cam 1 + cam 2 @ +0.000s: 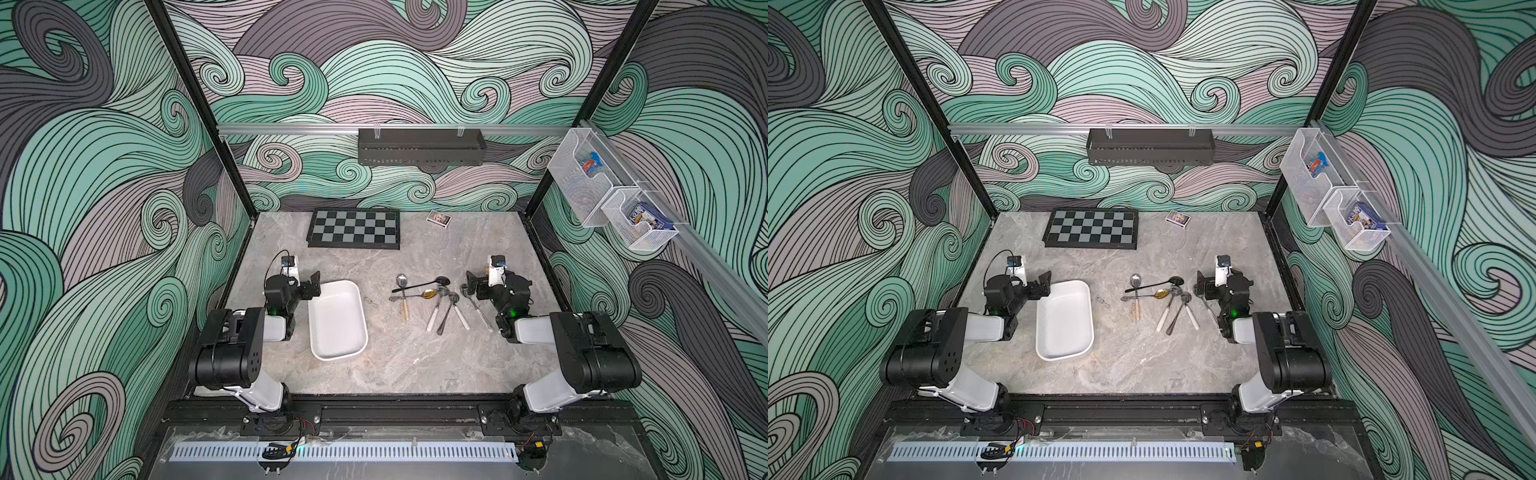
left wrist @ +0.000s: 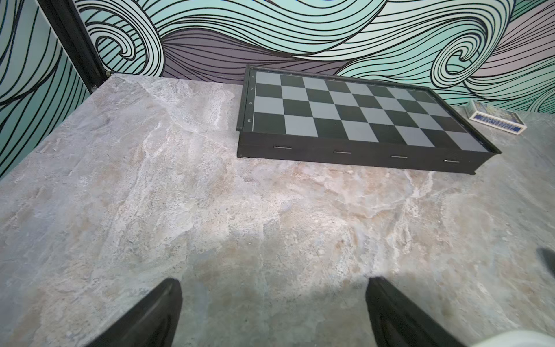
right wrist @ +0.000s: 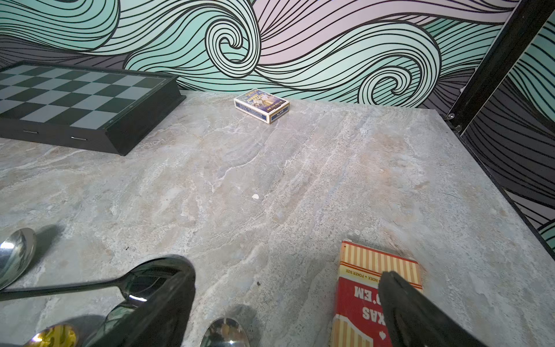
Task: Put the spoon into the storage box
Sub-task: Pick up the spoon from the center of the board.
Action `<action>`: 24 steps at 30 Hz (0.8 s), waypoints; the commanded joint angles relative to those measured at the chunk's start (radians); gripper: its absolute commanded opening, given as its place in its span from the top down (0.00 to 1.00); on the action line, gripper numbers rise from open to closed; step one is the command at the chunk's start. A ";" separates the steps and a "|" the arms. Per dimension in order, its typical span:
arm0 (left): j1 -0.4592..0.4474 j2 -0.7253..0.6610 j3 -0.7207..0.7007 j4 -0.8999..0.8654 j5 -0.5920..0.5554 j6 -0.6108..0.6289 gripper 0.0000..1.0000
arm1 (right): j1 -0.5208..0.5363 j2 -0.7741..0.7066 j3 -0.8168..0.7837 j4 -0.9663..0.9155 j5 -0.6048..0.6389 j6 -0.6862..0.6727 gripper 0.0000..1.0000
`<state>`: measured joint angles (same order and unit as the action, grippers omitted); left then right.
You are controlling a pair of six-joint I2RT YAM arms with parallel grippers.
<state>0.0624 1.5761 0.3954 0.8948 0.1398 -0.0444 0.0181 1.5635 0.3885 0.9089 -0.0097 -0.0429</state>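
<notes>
Fingers (image 3: 420, 318) of the right gripper (image 1: 473, 286) are standing spread and empty, just right of the spoons (image 1: 432, 297) lying mid-frame, handles mostly running down-frame; the storage box (image 1: 337, 320) is sitting left, beside the equally spread left gripper (image 1: 314, 282).

The storage box (image 1: 337, 324) is plain glossy white, and the table (image 1: 395, 365) under it is marbled grey with beige and white veins. Beside the storage box lie a black spoon (image 1: 417, 285), a gold-bowled spoon (image 1: 429, 294), a silver spoon with a white handle (image 1: 433, 319) and another with a pale wooden handle (image 1: 404, 311). Beyond the storage box, the chessboard (image 1: 354, 227) shows black and grey checks in a black frame. Farther off, a card pack (image 1: 439, 218) is blue and white. The walls (image 1: 395, 62) swirl in mint, lilac and dark grey waves, all lined in black.
</notes>
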 commanded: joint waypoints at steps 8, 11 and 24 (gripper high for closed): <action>0.002 0.009 0.014 0.009 0.012 0.011 0.01 | 0.001 0.000 0.003 0.010 -0.013 -0.009 0.01; 0.001 0.009 0.014 0.009 0.012 0.011 0.01 | 0.002 0.000 0.003 0.009 -0.013 -0.009 0.01; 0.014 0.010 0.011 0.017 0.036 0.006 0.01 | 0.000 0.000 0.003 0.010 0.007 -0.001 0.01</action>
<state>0.0677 1.5761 0.3954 0.8955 0.1497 -0.0444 0.0181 1.5635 0.3885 0.9089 -0.0090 -0.0425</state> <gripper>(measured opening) 0.986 0.994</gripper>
